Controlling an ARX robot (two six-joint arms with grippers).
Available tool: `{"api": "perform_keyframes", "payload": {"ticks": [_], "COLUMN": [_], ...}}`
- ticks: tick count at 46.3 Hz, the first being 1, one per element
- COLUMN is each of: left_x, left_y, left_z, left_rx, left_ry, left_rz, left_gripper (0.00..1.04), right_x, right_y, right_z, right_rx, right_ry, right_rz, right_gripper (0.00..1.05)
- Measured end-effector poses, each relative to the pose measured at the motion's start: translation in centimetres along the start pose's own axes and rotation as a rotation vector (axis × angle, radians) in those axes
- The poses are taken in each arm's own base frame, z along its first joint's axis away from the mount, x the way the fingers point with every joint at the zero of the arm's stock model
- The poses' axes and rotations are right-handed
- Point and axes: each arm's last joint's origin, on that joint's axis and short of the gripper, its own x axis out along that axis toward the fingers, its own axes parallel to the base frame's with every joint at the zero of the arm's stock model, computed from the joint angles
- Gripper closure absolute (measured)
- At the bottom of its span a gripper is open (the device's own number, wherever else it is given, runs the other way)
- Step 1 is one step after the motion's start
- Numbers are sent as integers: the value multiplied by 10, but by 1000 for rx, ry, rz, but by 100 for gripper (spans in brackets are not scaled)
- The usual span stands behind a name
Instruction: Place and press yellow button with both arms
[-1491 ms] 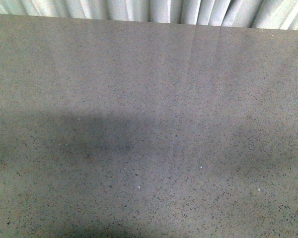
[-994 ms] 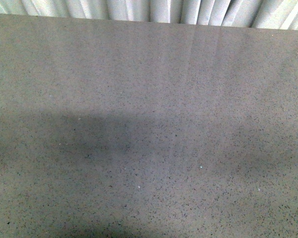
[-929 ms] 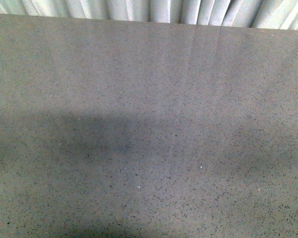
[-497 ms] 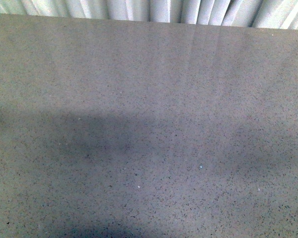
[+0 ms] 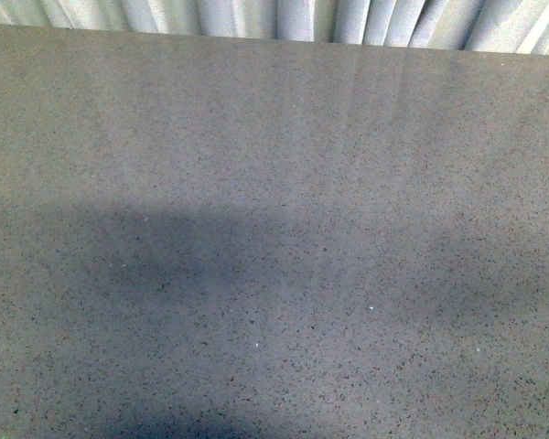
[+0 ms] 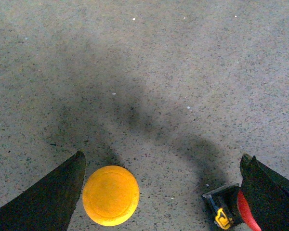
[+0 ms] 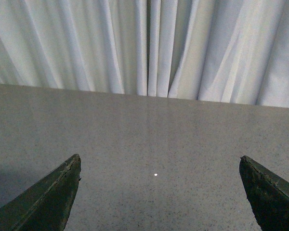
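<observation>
Little stirs on the speckled grey table [image 5: 274, 137] in the front view. Over the past second and a half the surface stays bare and neither arm enters. Only the soft shadow [image 5: 165, 261] across the left middle of the frame barely shifts, below the pale curtain [image 5: 284, 16] along the top edge. The work lies outside that camera's sight.

The left wrist camera finds the yellow button [image 6: 111, 195] on the table, its domed cap seen from above and its base hidden beneath. The left gripper [image 6: 162, 156] hangs over it, jaws spread wide and holding nothing. The cap lies between the two fingers, just beside one finger [image 6: 48, 197] and well apart from the other; whether cap and finger touch cannot be told. By the far finger sits a small dark block [image 6: 222, 211] with a yellow clip and a red part, half hidden, and what it is cannot be told.

The right gripper [image 7: 160, 158] is likewise wide open and empty, pointing across the table toward the curtain, with no button in its view.

With so little change in front, the task appears to be at its opening. The button is not yet gripped, and the left arm would likely need to centre on the cap and close before the button can be placed and pressed.
</observation>
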Motion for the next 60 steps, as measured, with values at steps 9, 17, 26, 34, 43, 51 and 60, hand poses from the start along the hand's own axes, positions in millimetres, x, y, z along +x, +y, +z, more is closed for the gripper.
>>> {"api": "perform_keyframes", "payload": {"ticks": [9,17,26,34,43,51,60], "left_x": [9,16,23,30,33,34,34], "left_y": [7,10,14,17,20,21,21], "left_z": [-8,-16,-22,-22,-25,-26,-26], "left_rx": [-12,-13,-23,-29,-35,-37,-35], "left_ry": [23,52,76,85,99,99,95], "left_rz": [26,37,62,74,82,85,88], "left_gripper": [9,9,9,9,9,10,28], "right_x": [0,0,0,0,0,0,0], "right_y": [0,0,0,0,0,0,0], "right_z": [0,0,0,0,0,0,0], "right_rx": [0,0,0,0,0,0,0], "right_ry": [0,0,0,0,0,0,0], "right_rz": [0,0,0,0,0,0,0], "right_gripper": [9,9,9,9,9,9,9]}}
